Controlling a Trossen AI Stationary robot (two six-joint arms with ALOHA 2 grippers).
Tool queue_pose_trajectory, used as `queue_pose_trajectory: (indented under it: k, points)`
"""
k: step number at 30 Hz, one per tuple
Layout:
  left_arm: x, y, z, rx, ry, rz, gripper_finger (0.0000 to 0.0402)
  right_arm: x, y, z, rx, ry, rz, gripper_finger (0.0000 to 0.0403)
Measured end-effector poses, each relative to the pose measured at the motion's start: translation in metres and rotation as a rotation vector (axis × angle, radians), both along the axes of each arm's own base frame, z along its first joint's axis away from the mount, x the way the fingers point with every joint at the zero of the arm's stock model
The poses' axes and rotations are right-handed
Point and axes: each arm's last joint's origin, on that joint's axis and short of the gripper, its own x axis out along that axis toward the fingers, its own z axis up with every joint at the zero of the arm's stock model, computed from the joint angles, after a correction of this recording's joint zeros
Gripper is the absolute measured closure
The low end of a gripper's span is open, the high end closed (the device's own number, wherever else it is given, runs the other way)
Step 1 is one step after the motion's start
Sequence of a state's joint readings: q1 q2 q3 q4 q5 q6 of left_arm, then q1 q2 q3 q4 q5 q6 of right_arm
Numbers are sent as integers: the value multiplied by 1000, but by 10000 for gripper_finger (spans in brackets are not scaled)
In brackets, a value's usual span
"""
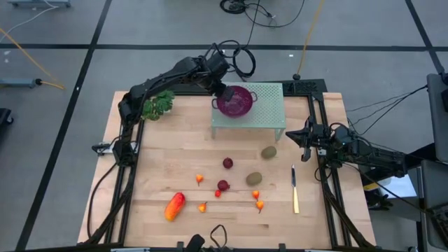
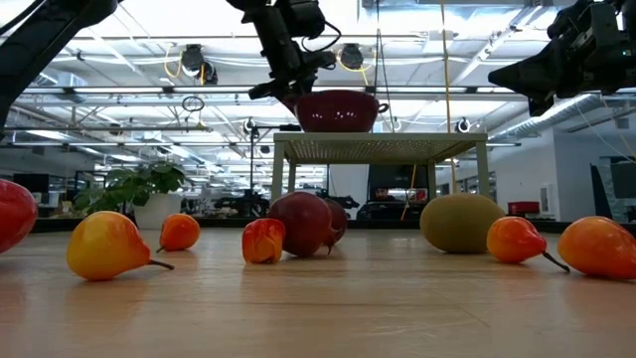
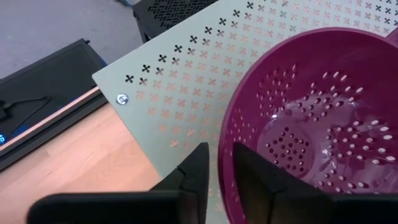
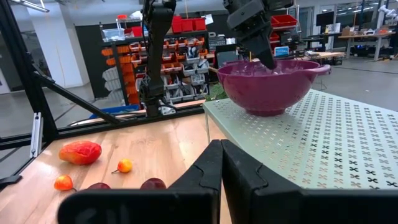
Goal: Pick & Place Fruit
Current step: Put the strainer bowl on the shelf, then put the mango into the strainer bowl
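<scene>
A purple colander (image 1: 234,101) stands on a pale green perforated stand (image 1: 269,115) at the table's far side. My left gripper (image 3: 221,171) is at the colander's left rim, slightly open, with one finger inside the rim and one outside. The fruit lies on the wooden table: a longish orange-red piece (image 1: 174,206), two brownish-green ovals (image 1: 269,152) (image 1: 253,179), two dark red balls (image 1: 227,163) (image 1: 222,185) and several tiny orange-red bits (image 1: 203,207). My right gripper (image 1: 304,135) waits shut at the table's right edge. My left gripper straddles the colander's rim (image 3: 225,186) from above, slanting down. A strip of the green stand shows between the outer finger (image 3: 198,171) and the rim. Whether the inner finger (image 3: 255,177) touches the wall, I cannot tell. The colander rests upright on the stand.
A leafy green sprig (image 1: 158,105) lies at the far left beside the left arm. A slim yellowish knife (image 1: 295,189) lies at the right, pointing near to far. Bare wood lies between the stand and the fruit.
</scene>
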State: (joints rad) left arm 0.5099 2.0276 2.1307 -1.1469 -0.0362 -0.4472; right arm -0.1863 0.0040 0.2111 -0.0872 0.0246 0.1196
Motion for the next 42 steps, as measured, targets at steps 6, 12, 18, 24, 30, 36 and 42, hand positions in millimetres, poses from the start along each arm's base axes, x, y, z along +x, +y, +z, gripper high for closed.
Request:
queue_pose_trajectory:
  k: [6, 12, 18, 24, 30, 36, 42]
  points:
    - [0, 0, 0, 5, 3, -5, 279, 0, 0, 0, 0, 0, 0, 403]
    - [-8, 0, 17, 42, -55, -6, 236, 0, 0, 0, 0, 0, 0, 403]
    - [-28, -9, 50, 97, -133, -16, 214, 0, 0, 0, 0, 0, 1, 403]
    - [-51, -46, 75, 136, -66, -82, 232, 0, 0, 0, 0, 0, 0, 403]
    - [-75, -96, 92, 195, 70, -150, 278, 0, 0, 0, 0, 0, 0, 403]
    - [-87, -140, 103, 179, 67, -177, 333, 0, 0, 0, 0, 0, 0, 403]
    - [-91, -171, 103, 170, 101, -191, 393, 0, 0, 0, 0, 0, 0, 403]
